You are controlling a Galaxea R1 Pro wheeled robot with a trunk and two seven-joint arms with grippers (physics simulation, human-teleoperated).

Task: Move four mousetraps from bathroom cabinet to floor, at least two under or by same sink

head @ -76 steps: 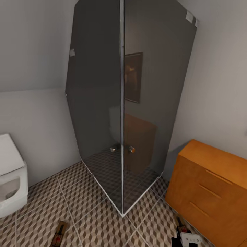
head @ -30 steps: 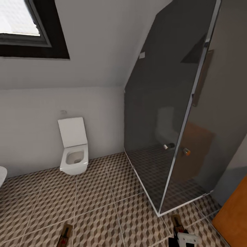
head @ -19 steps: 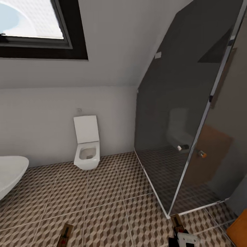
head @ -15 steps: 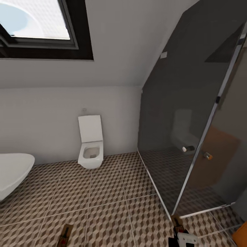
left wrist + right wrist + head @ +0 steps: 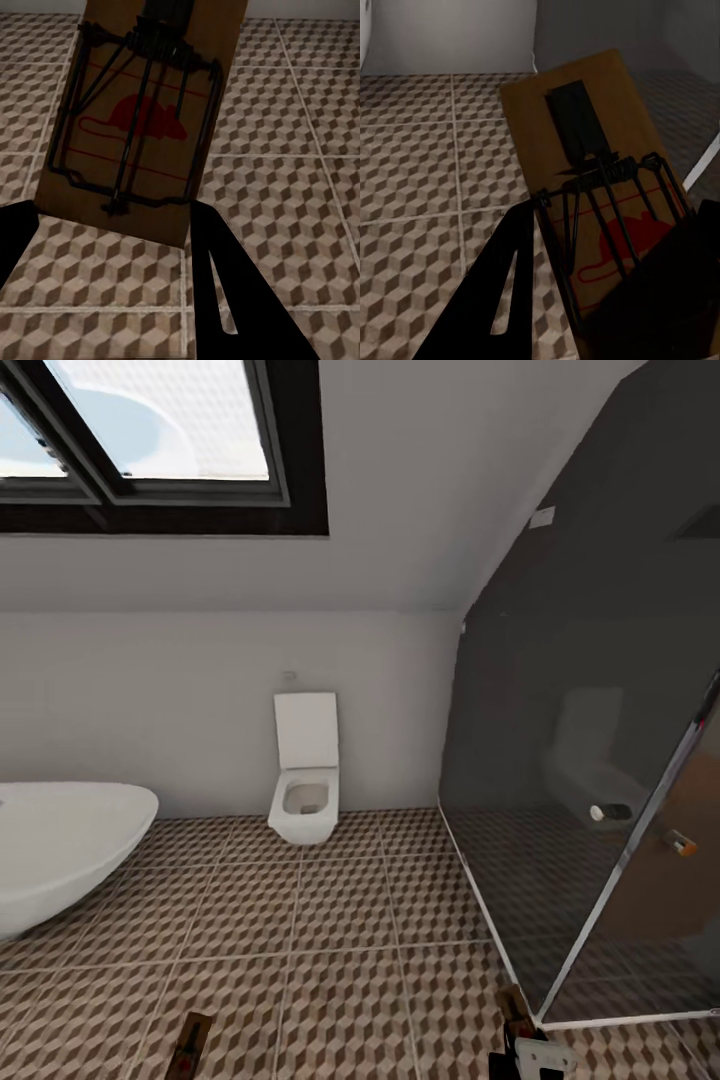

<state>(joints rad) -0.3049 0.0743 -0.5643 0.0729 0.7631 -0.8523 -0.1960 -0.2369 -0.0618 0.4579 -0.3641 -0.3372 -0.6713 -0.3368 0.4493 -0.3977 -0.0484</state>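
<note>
Two mousetraps are carried above the bathroom floor (image 5: pixel 340 920), which has brown, beige and white cube tiles. My left gripper (image 5: pixel 112 247) is shut on one tan mousetrap (image 5: pixel 142 120) with black wire and a red mouse print; the head view shows that mousetrap (image 5: pixel 190 1045) at the bottom left. My right gripper (image 5: pixel 600 300) is shut on the other mousetrap (image 5: pixel 600 187), seen in the head view as the mousetrap (image 5: pixel 515 1008) at the bottom right, beside the shower corner. The cabinet and the bathroom sink are out of view.
A white wall-hung toilet (image 5: pixel 305 785) stands at the far wall. An oval white bathtub (image 5: pixel 60 855) juts in from the left. A dark glass shower enclosure (image 5: pixel 590 780) with a metal frame takes up the right. A skylight (image 5: pixel 150 430) sits in the sloped ceiling.
The camera has swung left: the toilet and bathtub slid rightward into view, and the cabinet left the picture. Both mousetraps stay in the grippers.
</note>
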